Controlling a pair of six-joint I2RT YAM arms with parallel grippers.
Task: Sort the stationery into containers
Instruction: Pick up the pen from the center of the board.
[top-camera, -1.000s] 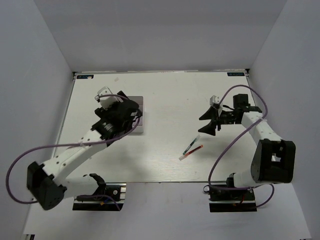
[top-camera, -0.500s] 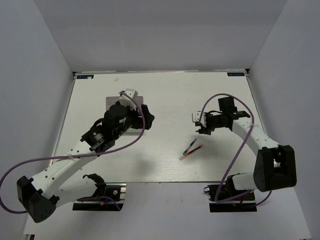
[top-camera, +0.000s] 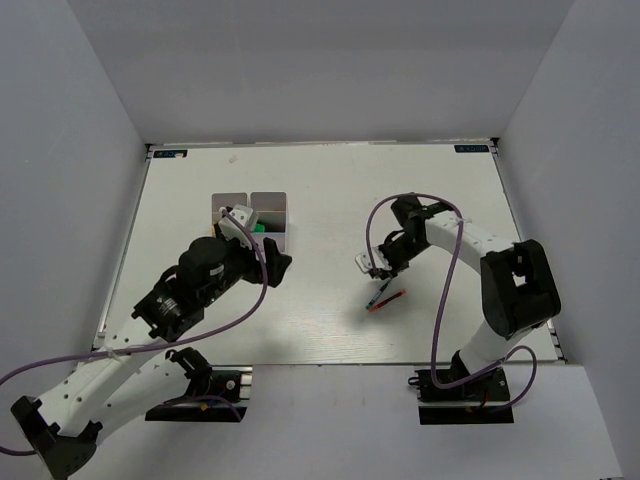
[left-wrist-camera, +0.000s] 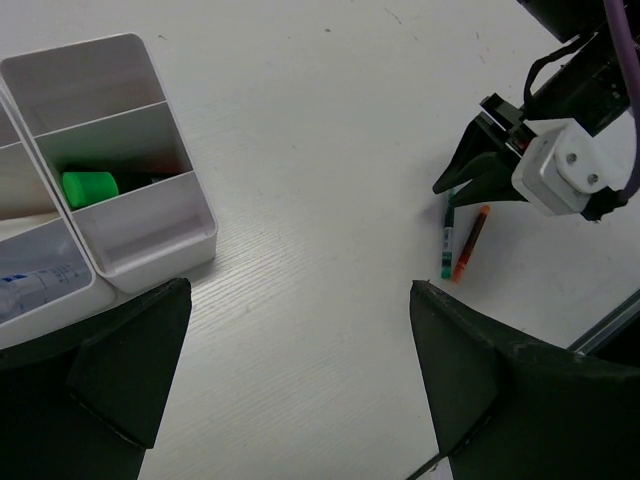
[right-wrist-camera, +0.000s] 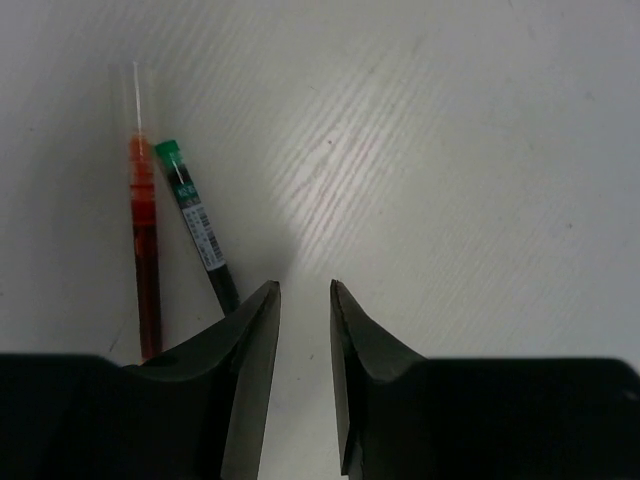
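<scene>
The white divided tray (top-camera: 268, 196) stands at the mid-left; a green highlighter (top-camera: 258, 228) lies in one compartment. In the left wrist view the tray (left-wrist-camera: 150, 245) holds the green highlighter (left-wrist-camera: 90, 187) and a blue-printed clear tube (left-wrist-camera: 25, 285). A red pen (right-wrist-camera: 145, 250) and a green-ended pen (right-wrist-camera: 195, 225) lie side by side on the table. My right gripper (right-wrist-camera: 303, 290) hovers just right of the green-ended pen, jaws a narrow gap apart, empty. My left gripper (left-wrist-camera: 300, 330) is wide open and empty, above bare table right of the tray.
The two pens (top-camera: 385, 298) lie near the table's front middle, with my right gripper (top-camera: 378, 270) directly over them. My left gripper (top-camera: 276, 266) is beside the tray's near right corner. White walls enclose the table on three sides.
My left arm has drawn back from over the tray, uncovering it. My right gripper has swung left and down to the pens, and its jaws have narrowed from wide open.
</scene>
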